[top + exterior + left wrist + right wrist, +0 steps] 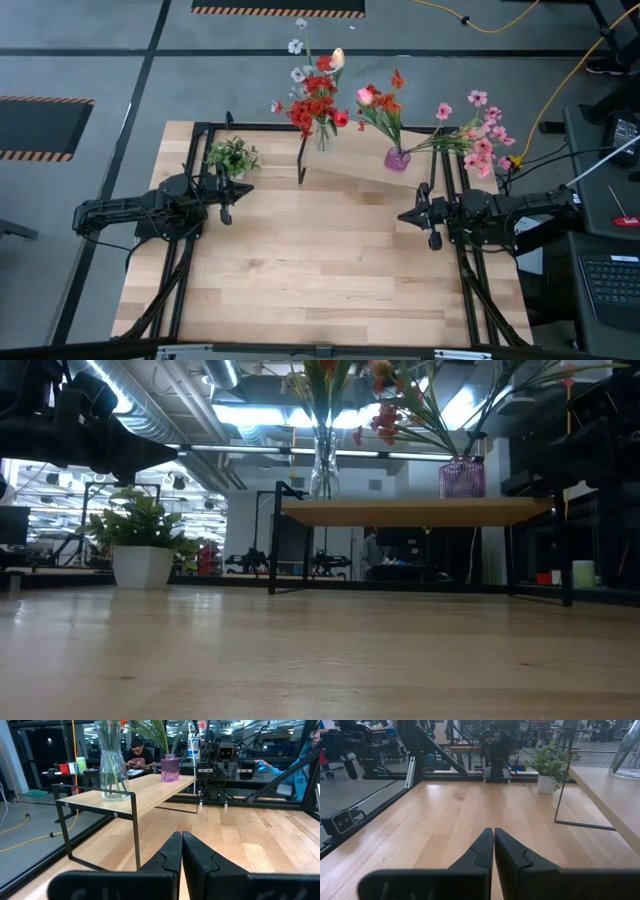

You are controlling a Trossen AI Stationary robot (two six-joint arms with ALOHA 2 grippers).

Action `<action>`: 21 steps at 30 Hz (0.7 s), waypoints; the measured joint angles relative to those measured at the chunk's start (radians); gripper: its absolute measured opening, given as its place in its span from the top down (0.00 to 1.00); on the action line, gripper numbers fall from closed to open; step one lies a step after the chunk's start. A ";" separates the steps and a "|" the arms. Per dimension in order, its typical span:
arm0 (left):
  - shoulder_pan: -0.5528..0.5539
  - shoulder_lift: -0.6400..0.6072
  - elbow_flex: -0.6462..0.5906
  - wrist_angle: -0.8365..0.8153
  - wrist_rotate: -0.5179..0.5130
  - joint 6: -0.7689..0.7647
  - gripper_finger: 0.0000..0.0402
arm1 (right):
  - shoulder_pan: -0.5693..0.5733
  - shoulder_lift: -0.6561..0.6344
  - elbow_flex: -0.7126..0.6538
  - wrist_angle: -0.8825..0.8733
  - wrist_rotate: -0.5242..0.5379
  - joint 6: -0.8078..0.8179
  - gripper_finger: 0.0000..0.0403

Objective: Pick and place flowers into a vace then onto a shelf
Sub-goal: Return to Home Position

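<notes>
Flowers [318,98] in clear vase [322,138] and purple vase [397,159] on shelf [352,166], left gripper [181,838] closed, right gripper [493,833] closed

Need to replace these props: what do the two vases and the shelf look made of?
The clear vase looks like glass: see-through and glossy. The purple vase seems tinted, ribbed glass or plastic. The shelf shows a pale wood-grain top on thin black, probably metal, legs.
</notes>
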 joint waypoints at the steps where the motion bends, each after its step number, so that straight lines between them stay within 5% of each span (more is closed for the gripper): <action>1: 0.000 0.000 0.000 0.000 0.000 0.000 0.98 | 0.000 0.000 0.000 0.000 0.000 0.000 0.95; 21: 0.000 0.000 0.000 0.000 0.000 0.000 0.99 | 0.000 0.000 0.000 0.000 0.000 -0.001 0.95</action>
